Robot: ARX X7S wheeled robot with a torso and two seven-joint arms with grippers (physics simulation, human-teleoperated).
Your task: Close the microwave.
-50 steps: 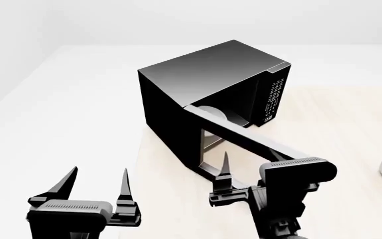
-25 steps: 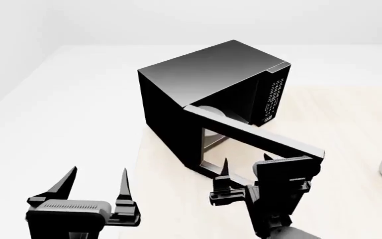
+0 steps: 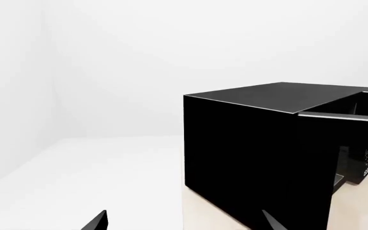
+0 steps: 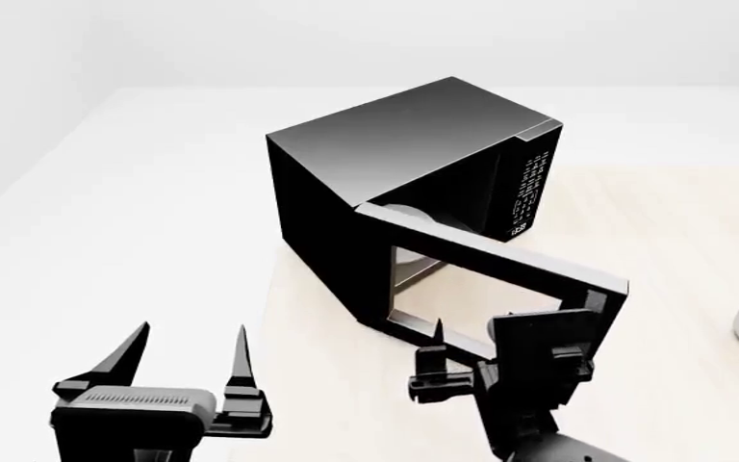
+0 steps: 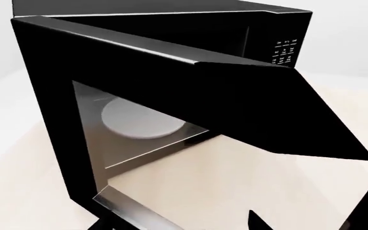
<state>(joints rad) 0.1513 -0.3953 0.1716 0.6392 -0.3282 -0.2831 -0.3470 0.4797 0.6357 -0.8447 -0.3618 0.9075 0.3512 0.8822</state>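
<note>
microwave keypad markings too small, unreadable

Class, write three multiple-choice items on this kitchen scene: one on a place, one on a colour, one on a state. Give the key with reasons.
1. Where is the right gripper?
A. by the door's outer side
B. on the microwave's top
C. inside the cavity

2. What colour is the plate inside the microwave?
A. red
B. white
C. green

3. How stands the door?
A. shut
B. removed
C. partly open

Key: A, it sits beside the door in the head view; B, the round plate shows white through the window; C, the door is angled away from the cavity.
</note>
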